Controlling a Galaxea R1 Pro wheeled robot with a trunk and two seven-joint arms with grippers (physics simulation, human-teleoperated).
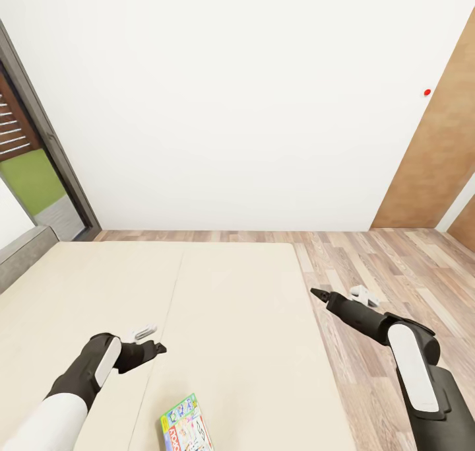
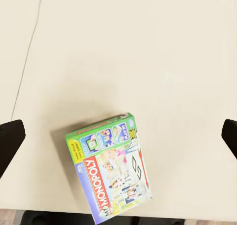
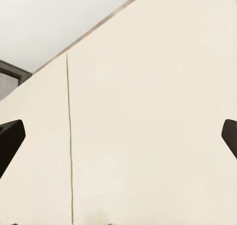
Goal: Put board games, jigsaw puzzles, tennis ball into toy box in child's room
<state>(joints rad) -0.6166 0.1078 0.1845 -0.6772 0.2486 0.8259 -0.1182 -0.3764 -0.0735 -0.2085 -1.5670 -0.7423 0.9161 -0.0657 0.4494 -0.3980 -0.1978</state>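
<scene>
Seen from the head camera: a wide cream bed [image 1: 218,319] across the lower left and centre of the frame, wooden floor [image 1: 396,266] to its right, a white wall [image 1: 231,101] above, a brown door panel [image 1: 439,160] at the upper right. Left gripper [image 1: 157,347] hanging over the bed at lower left; right gripper [image 1: 318,294] at the bed's right edge, centre right. Board game [image 1: 185,425] flat on the bed at the bottom edge, partly cut off, just right of the left arm and apart from it. From the left wrist camera, far clearer: the same board game [image 2: 109,167], a green-edged Monopoly box, lying at a tilt in the lower centre, near the bed's [image 2: 148,52] edge, with dark fingers [image 2: 10,138] at both side margins spread wide, touching nothing. From the right wrist camera: plain bed surface [image 3: 148,126] with its seam, a strip of wall [image 3: 54,17] at upper left, and fingers [image 3: 10,141] likewise spread wide at the side edges, holding nothing.
</scene>
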